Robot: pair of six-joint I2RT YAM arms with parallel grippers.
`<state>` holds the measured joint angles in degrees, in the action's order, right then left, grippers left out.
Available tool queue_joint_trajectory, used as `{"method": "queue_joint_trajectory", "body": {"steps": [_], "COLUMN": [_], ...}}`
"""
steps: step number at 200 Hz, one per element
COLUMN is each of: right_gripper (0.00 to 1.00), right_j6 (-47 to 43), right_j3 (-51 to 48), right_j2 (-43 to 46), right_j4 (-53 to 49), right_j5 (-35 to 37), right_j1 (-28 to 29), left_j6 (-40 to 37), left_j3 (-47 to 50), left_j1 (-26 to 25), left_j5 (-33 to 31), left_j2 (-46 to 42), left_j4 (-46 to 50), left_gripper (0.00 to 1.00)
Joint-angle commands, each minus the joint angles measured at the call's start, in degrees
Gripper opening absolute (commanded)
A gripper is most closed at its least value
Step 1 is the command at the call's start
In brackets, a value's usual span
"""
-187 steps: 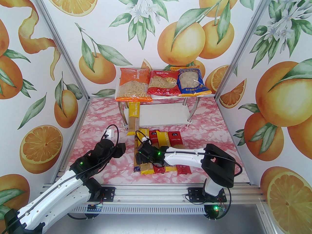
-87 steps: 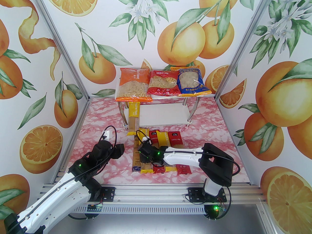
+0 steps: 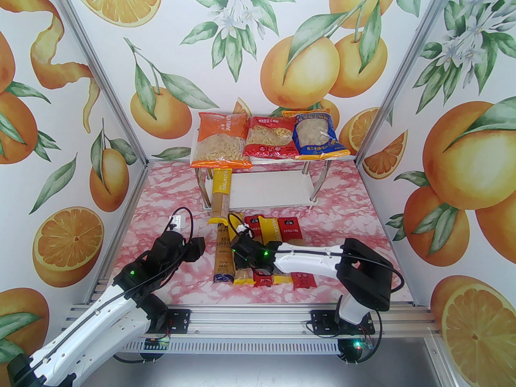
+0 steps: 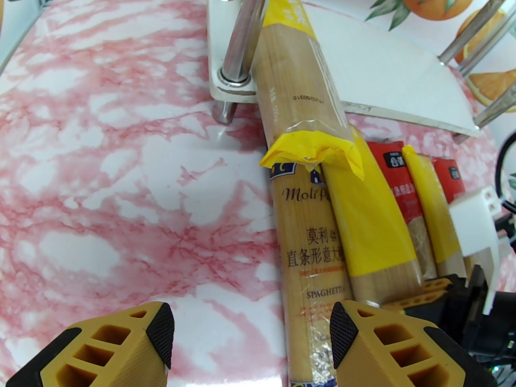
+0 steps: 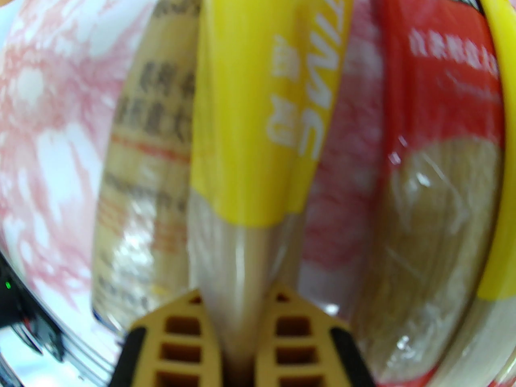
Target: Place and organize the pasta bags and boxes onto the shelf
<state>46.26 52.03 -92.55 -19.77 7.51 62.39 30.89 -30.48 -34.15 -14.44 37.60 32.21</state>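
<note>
Spaghetti pack (image 5: 242,135) in yellow PASTATIME wrap lies second from the left in the row on the counter (image 3: 169,216), short of the shelf (image 3: 274,196). Right jaws, wide a second ago, now pinch it, so lifting looks next. Left jaws stand apart, empty.

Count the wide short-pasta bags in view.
3, side by side on the top board of the shelf: orange bag left, red bag middle, blue bag right. None looks hidden.

Pink marble table (image 3: 169,194), shelf (image 3: 266,194) (three bags (image 3: 268,137) atop), spaghetti packs (image 3: 268,230) lying in front
</note>
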Motion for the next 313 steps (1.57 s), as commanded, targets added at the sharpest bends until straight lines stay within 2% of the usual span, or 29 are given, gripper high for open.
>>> {"method": "queue_joint_trajectory", "body": {"steps": [1,39,81,124,167,239,313], "right_gripper": [0.0,0.0,0.0,0.0,0.0,0.0,0.0], "right_j6": [-1.6,-3.14,-7.02,-11.27,-14.43,-16.56,-15.43], "right_j3": [-0.49,0.32,5.77,11.09,21.18,36.07,41.34], "right_j2": [7.62,16.89,18.48,11.96,0.67,-14.03,-20.69], "right_j4": [-1.48,-6.69,-9.78,-5.17,-2.53,-2.51,0.69], "right_j5": [3.51,7.9,9.43,5.25,3.41,2.61,4.03], "right_j1": [0.37,0.35,-1.53,-9.04,-14.04,-17.98,-19.38], "left_j6": [-1.13,-1.59,-2.22,-2.84,-3.41,-3.94,-4.16], "left_j3": [-1.77,-2.21,-3.25,-4.58,-5.65,-6.24,-6.26], "left_j1": [0.46,0.54,0.66,0.77,1.03,1.72,2.42], "left_j5": [0.72,0.7,0.99,1.17,1.08,1.16,1.17], "left_j2": [0.49,1.46,2.95,3.97,3.97,3.54,2.82], "left_j4": [-2.05,-2.66,-3.55,-3.82,-3.22,-2.24,-1.41], "left_gripper": [0.68,0.68,0.68,0.68,0.68,0.68,0.69]}}
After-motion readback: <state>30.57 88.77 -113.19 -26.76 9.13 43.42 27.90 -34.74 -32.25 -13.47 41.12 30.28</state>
